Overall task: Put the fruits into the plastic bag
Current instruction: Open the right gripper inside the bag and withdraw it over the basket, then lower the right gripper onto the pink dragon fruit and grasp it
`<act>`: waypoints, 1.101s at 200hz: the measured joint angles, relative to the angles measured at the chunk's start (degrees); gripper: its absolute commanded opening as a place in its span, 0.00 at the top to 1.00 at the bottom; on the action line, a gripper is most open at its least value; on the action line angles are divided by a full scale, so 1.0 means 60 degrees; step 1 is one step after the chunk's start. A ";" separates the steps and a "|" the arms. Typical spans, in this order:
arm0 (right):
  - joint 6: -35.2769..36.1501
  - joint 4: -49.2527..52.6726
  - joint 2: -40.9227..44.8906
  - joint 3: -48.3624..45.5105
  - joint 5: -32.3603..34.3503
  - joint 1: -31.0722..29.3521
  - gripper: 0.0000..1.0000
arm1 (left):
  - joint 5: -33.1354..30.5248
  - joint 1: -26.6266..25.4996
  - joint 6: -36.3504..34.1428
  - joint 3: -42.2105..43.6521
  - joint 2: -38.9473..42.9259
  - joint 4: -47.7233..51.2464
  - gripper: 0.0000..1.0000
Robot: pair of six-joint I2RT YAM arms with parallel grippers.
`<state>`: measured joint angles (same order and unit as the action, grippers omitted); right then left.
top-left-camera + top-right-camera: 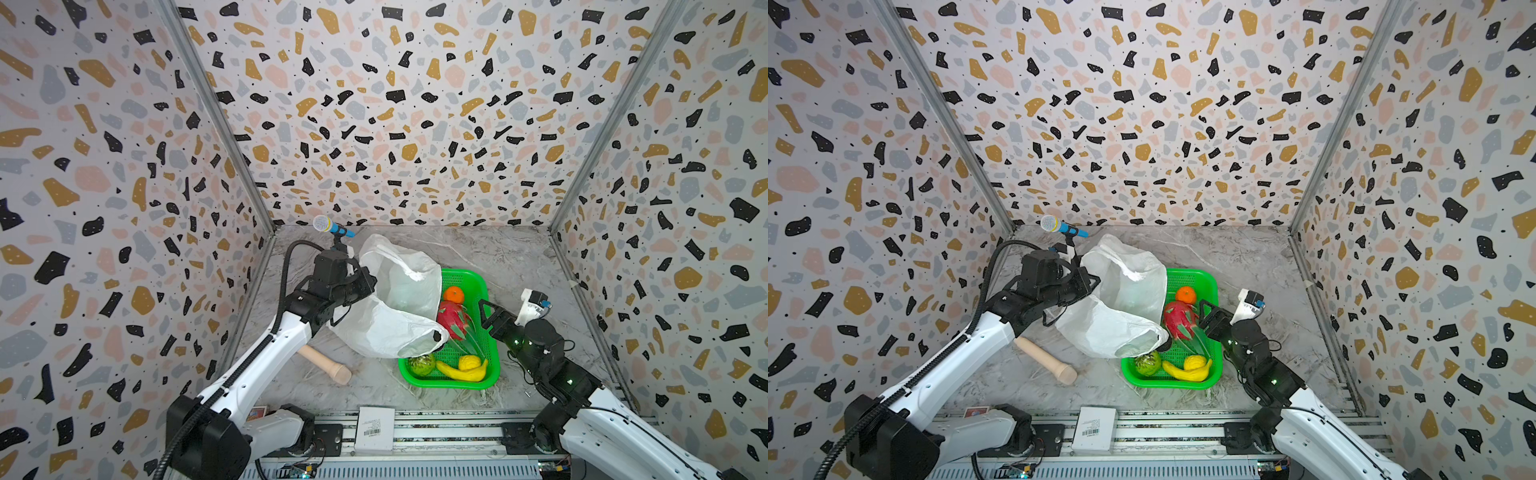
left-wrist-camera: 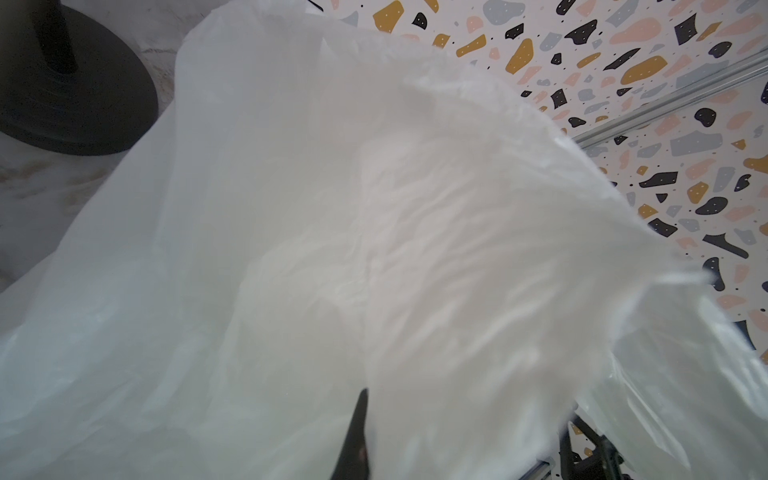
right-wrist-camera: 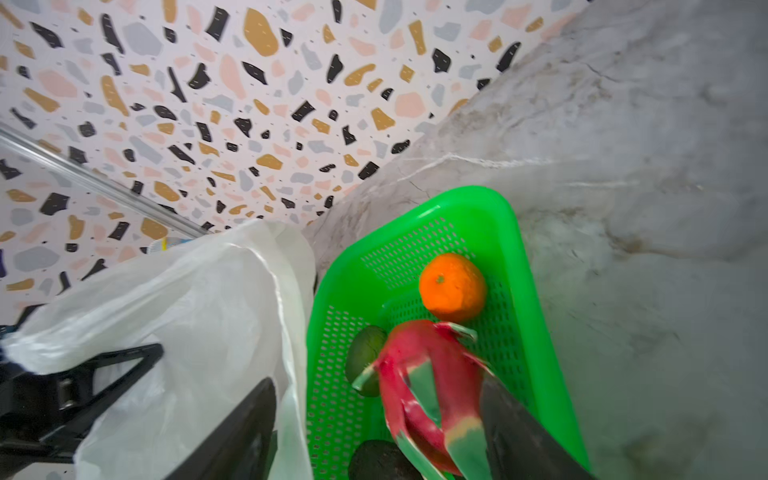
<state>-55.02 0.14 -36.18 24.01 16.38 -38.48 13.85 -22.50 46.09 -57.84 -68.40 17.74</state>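
At the left of the bench [image 1: 519, 257], a beige wooden cylinder [image 1: 326, 363] lies flat. Next, the left hand [image 1: 371, 285] is clamped on the plastic bag [image 1: 395, 324]. The bag is raised, and its lower edge overhangs the green basket [image 1: 465, 272]. The basket holds a round green fruit [image 1: 422, 364], dragon fruit [image 1: 451, 318], orange [image 1: 454, 295] and banana [image 1: 461, 372]. The right hand [image 1: 486, 312] is open, with the dragon fruit between its fingers in the right wrist view.

1. plastic bag [image 1: 399, 299]: white, translucent.
2. basket [image 1: 449, 382]: bright green, mesh-perforated.
3. orange [image 1: 454, 295]: orange; dragon fruit [image 1: 451, 318]: red-pink, green scales; banana [image 1: 461, 372]: yellow; round fruit [image 1: 422, 364]: green.
4. worktop [image 1: 519, 257]: grey, marble-veined.
5. walls [image 1: 415, 124]: pale terrazzo with black, ochre, pink and grey flecks.
6. cylinder [image 1: 328, 363]: beige.
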 measured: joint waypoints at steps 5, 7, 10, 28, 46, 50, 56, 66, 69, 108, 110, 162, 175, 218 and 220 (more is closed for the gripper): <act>-0.0066 0.0131 -0.0073 0.0000 -0.0022 0.0004 0.23 | 0.0000 0.0000 0.0000 0.0000 -0.0011 0.0000 1.00; -0.0087 0.0168 -0.0124 0.0004 -0.0044 0.0000 0.23 | -0.0004 0.0000 0.0000 0.0000 -0.0015 0.0000 1.00; -0.0117 0.0229 -0.0211 0.0018 -0.0055 0.0000 0.23 | -0.0004 0.0000 -0.0004 0.0000 -0.0022 0.0000 1.00; -0.0142 0.0601 -0.0805 0.0259 -0.0244 0.0000 0.23 | -0.0026 0.0000 -0.0004 0.0000 -0.0058 -0.0004 1.00; -0.0007 0.0965 -0.1603 0.0659 -0.0481 0.0000 0.23 | -0.0044 0.0000 0.0000 0.0000 -0.0102 -0.0004 1.00; 0.0040 0.1005 -0.1738 0.0736 -0.0528 0.0000 0.23 | -0.0044 0.0000 0.0000 0.0000 -0.0109 -0.0007 1.00; 0.0168 0.1075 -0.1982 0.0885 -0.0619 0.0000 0.23 | -0.0044 0.0000 0.0000 0.0000 -0.0120 -0.0004 1.00; 0.0379 0.1264 -0.2368 0.1155 -0.0739 0.0000 0.22 | -0.0044 0.0000 0.0000 0.0000 -0.0124 -0.0004 1.00; 0.0470 0.1351 -0.2510 0.1264 -0.0780 0.0000 0.22 | -0.0044 0.0000 -0.0004 0.0000 -0.0124 -0.0004 1.00; 0.1891 0.2506 -0.4299 0.2787 -0.1093 0.0047 0.08 | -0.0073 0.0000 -0.0011 0.0000 -0.0124 0.0000 1.00; 0.1967 0.2561 -0.4371 0.2856 -0.1104 0.0058 0.08 | -0.0073 0.0000 -0.0011 0.0000 -0.0124 0.0000 1.00; 0.3814 0.3173 -0.5486 0.3683 -0.2881 0.1198 0.03 | -0.0069 0.0000 -0.0040 0.0000 -0.0124 0.0000 1.00; 0.4146 0.3228 -0.5847 0.3850 -0.3224 0.1432 0.03 | -0.0069 0.0000 -0.0047 0.0000 -0.0124 0.0004 1.00; 0.4962 0.3235 -0.7042 0.4273 -0.4167 0.1508 0.03 | -0.0069 0.0000 -0.0073 0.0000 -0.0131 0.0015 1.00; 0.4994 0.3235 -0.7133 0.4302 -0.4193 0.1497 0.03 | -0.0069 0.0000 -0.0073 0.0000 -0.0131 0.0015 1.00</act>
<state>-25.06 19.55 -78.98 49.82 -8.78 -29.50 13.43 -22.50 45.65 -57.84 -69.19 17.82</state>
